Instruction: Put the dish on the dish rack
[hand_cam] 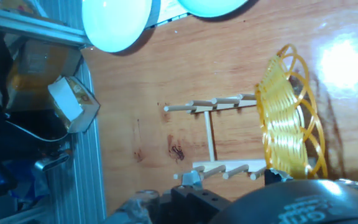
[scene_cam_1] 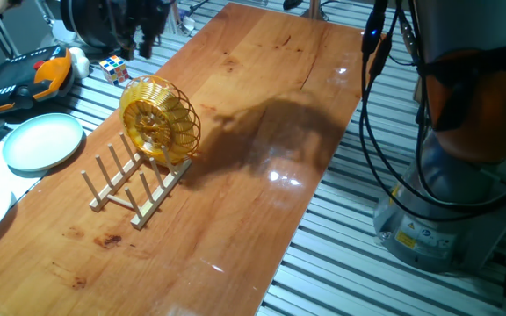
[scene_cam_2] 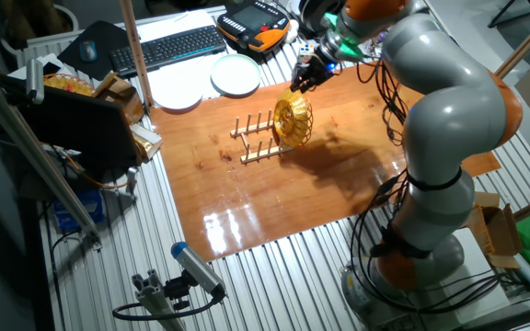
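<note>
Amber-yellow and see-through, the round ribbed dish (scene_cam_1: pixel 159 121) with its scalloped rim stands on edge in the small light wooden dish rack (scene_cam_1: pixel 134 189), slotted among the upright dowel pegs at the rack's end nearest the arm; in the hand view I see the same dish (hand_cam: pixel 289 118) upright across both rails of the rack (hand_cam: pixel 211 134).

From my screen, the black two-finger gripper (scene_cam_2: pixel 304 74) hangs just above the dish's top rim in the other fixed view. Its jaws stand a little under half open and are closing, but I cannot tell whether they touch the dish; the hand view shows only blurred dark parts along its lower edge.

The rack sits on the long glossy wooden tabletop (scene_cam_1: pixel 262 114). Off its edge lie a plain pale white-green plate (scene_cam_1: pixel 43 142), a small multicoloured puzzle cube (scene_cam_1: pixel 114 68) and an orange-and-black handheld control pendant (scene_cam_1: pixel 20 77). A black keyboard (scene_cam_2: pixel 167 48) lies farther back.

A label sits on the grey robot base (scene_cam_1: pixel 415 235), but I cannot read its writing, and no brand is legible anywhere.
</note>
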`<control>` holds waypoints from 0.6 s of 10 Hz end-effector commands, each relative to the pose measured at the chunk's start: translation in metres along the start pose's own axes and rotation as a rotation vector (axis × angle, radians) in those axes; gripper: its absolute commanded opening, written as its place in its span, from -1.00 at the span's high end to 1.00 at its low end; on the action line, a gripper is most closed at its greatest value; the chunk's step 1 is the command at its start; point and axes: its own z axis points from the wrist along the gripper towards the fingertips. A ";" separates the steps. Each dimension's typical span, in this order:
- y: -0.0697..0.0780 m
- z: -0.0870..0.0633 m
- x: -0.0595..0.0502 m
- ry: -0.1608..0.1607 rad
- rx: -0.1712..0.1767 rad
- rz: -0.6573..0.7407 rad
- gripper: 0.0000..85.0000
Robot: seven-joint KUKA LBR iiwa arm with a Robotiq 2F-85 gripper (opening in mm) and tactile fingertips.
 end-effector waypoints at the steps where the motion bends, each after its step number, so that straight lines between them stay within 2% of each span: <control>1: 0.002 -0.002 0.001 -0.001 0.093 -0.022 0.76; 2: -0.001 -0.002 0.001 -0.009 0.154 -0.039 0.95; 4: -0.013 0.001 0.004 -0.015 0.203 -0.047 0.98; 6: -0.018 0.000 0.006 -0.002 0.287 -0.036 0.98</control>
